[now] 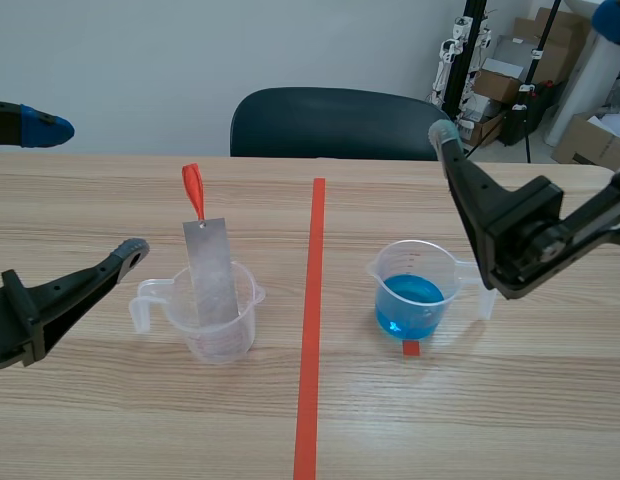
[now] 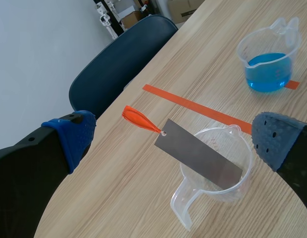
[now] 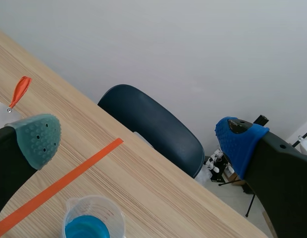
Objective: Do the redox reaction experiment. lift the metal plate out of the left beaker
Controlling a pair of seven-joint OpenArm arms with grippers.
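The metal plate (image 1: 212,272) stands in the clear left beaker (image 1: 218,322), its lower end down inside and its upper half leaning out over the rim toward 12 o'clock. An orange-red tag (image 1: 194,190) is tied through a hole at its top edge. The beaker's handle sticks out at 9 o'clock.

From that same side comes the left claw (image 1: 88,188), released, fingers spread wide, near the beaker but touching neither it nor the plate. Seen from its wrist, the plate lies just ahead of and between the two blue pads.

I'd say the step in hand is the approach, as nothing is gripped yet. The next move calls for bringing the fingers to the plate's exposed upper half, clenching on its flat faces, then drawing it upward along its lean so the light beaker doesn't tip.

At 3 o'clock, past the red tape line (image 1: 312,330) on the surface (image 1: 90,420), sits a beaker of blue liquid (image 1: 415,295). The right claw (image 3: 138,139) hangs above it, also released and holding nothing.
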